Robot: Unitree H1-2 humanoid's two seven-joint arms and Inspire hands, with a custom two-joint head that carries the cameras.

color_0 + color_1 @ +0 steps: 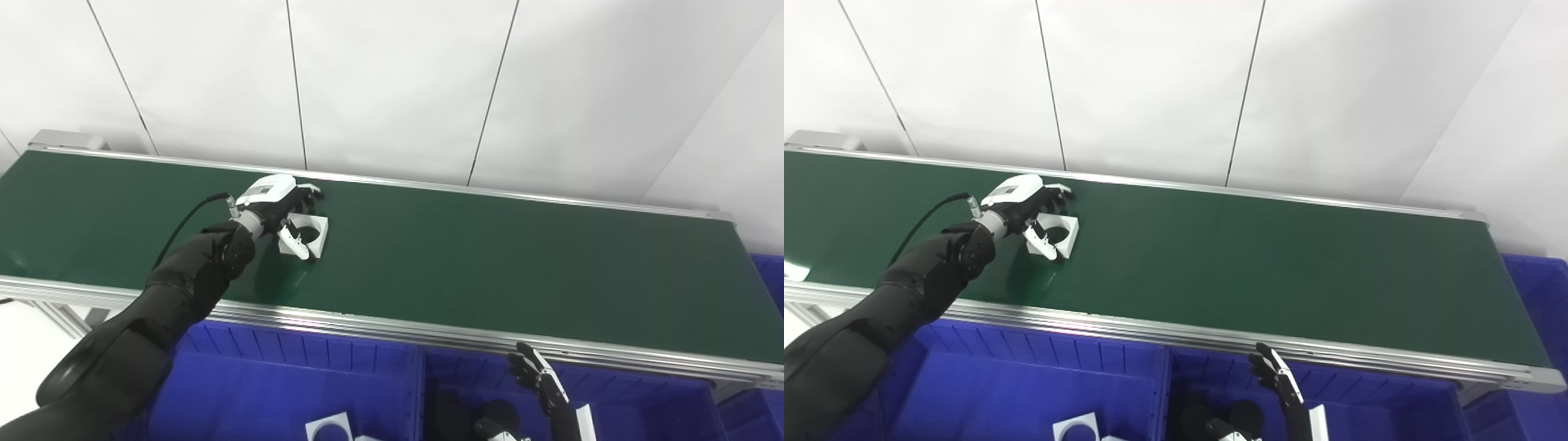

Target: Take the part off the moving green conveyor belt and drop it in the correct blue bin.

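While your left hand [280, 205] reaches out over the green conveyor belt [490, 263], its fingers curl around the white part [309, 236], which sits on the belt under the palm with the thumb on its near side. Your right hand [539, 380] waits below, fingers spread and holding nothing, over a blue bin [643, 404]; another blue bin [257, 392] lies left of it.
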